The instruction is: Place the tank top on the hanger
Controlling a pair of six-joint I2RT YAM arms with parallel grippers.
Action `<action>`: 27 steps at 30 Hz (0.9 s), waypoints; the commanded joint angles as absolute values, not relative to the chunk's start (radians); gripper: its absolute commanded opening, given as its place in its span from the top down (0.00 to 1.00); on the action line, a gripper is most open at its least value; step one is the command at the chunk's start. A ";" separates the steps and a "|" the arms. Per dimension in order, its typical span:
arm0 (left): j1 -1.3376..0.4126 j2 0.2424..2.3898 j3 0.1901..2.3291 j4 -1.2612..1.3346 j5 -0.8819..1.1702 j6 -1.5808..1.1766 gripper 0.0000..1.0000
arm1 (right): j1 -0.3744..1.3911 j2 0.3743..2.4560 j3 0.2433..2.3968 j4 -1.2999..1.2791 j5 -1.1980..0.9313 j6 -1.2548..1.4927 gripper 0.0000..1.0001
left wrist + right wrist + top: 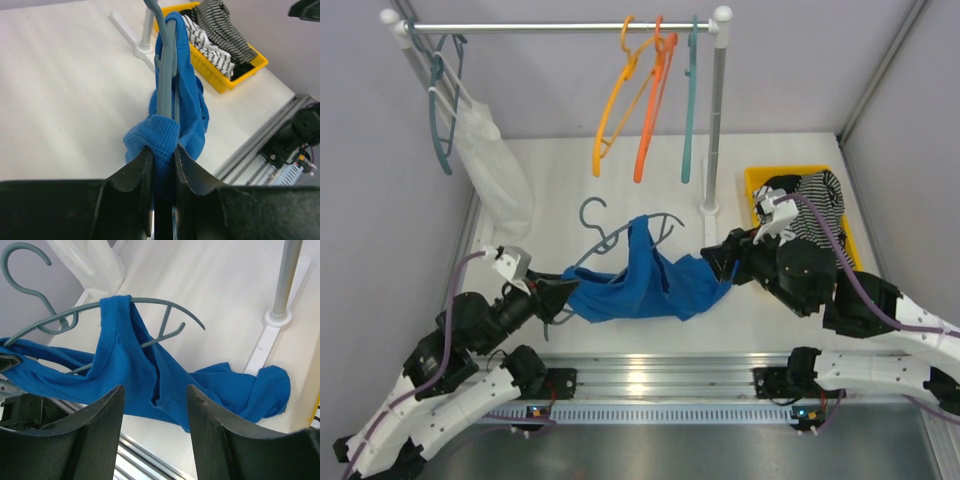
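The royal-blue tank top (640, 285) hangs crumpled between my two grippers, just above the white table. One strap is looped over the right arm of the slate-teal hanger (584, 212), which is tilted with its hook toward the back. My left gripper (560, 293) is shut on a fold of the tank top (187, 100) together with the near end of the hanger (165, 75). My right gripper (715, 262) is open at the top's right end. In the right wrist view the right gripper (155, 395) has the tank top (135, 370) and the hanger (165, 305) beyond its fingers, not between them.
A clothes rack stands at the back, its right post (715, 130) just behind the top. On it hang orange hangers (630, 90), a teal hanger (690, 100) and a white garment (495, 165). A yellow bin (765, 180) with striped garments (820, 195) sits at the right.
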State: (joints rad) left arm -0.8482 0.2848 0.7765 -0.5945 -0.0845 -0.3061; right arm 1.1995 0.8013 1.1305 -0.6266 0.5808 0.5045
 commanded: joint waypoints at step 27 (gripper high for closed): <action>-0.851 0.675 1.258 -0.328 -0.851 0.296 1.00 | 1.192 0.871 1.255 -0.641 0.575 0.425 0.50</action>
State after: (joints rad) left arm -0.8516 0.6285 1.1629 -0.4892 -0.7887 0.1711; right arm 1.1995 0.8631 1.2041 -0.6563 0.5804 0.4538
